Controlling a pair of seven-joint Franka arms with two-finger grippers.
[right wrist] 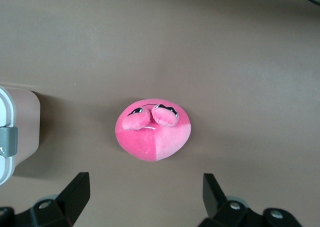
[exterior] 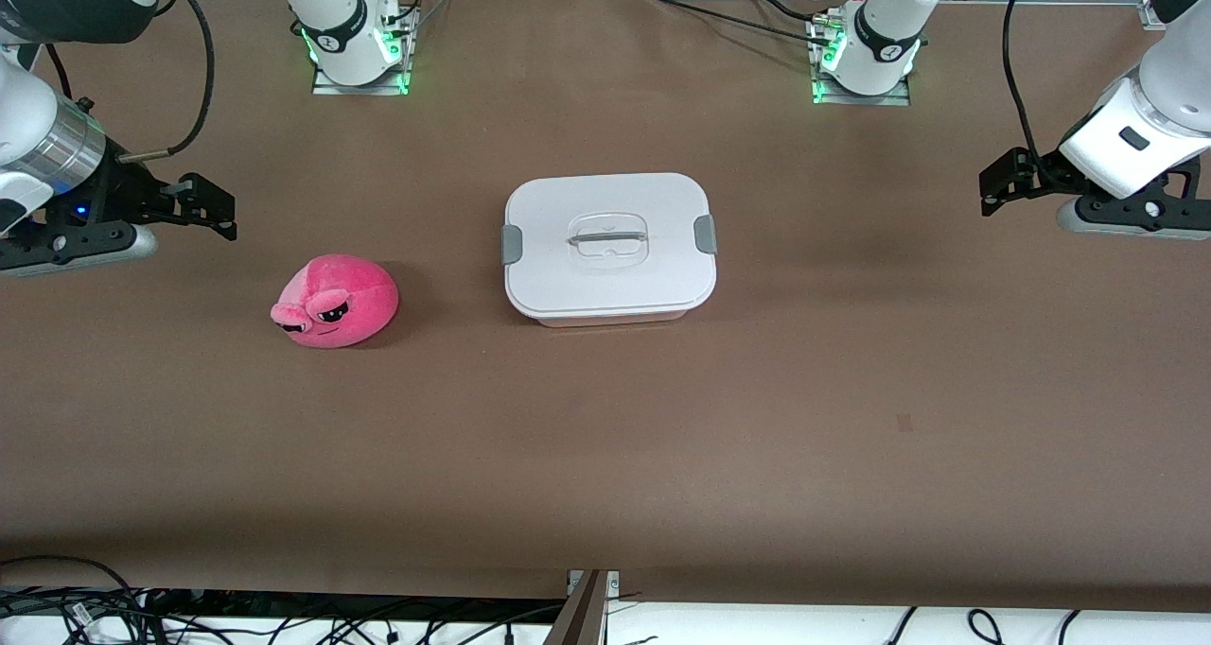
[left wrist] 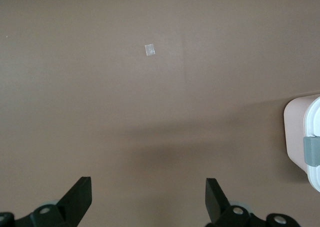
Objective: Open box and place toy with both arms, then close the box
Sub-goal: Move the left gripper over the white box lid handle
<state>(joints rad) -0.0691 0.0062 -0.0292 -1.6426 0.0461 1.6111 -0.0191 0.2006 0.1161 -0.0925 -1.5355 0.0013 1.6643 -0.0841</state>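
The box (exterior: pixel 568 200) sits shut mid-table, its white lid held by a grey clip (exterior: pixel 705 235) at each end and a clear handle (exterior: pixel 607 239) in the middle. The pink plush toy (exterior: pixel 334 302) lies toward the right arm's end, slightly nearer the front camera than the box. My right gripper (exterior: pixel 216 212) hovers open and empty above the table beside the toy; its wrist view shows the toy (right wrist: pixel 153 129) ahead of the gripper (right wrist: pixel 146 192) and a box end (right wrist: pixel 22 122). My left gripper (exterior: pixel 990 191) hangs open over bare table at the left arm's end. In its wrist view, the gripper (left wrist: pixel 148 194) is empty, with a box end (left wrist: pixel 295 132) at the edge.
The two arm bases (exterior: pixel 358 44) (exterior: pixel 866 54) stand along the table edge farthest from the front camera. A small pale patch (left wrist: pixel 150 50) marks the brown cloth. Loose cables (exterior: pixel 95 607) lie below the table edge nearest the front camera.
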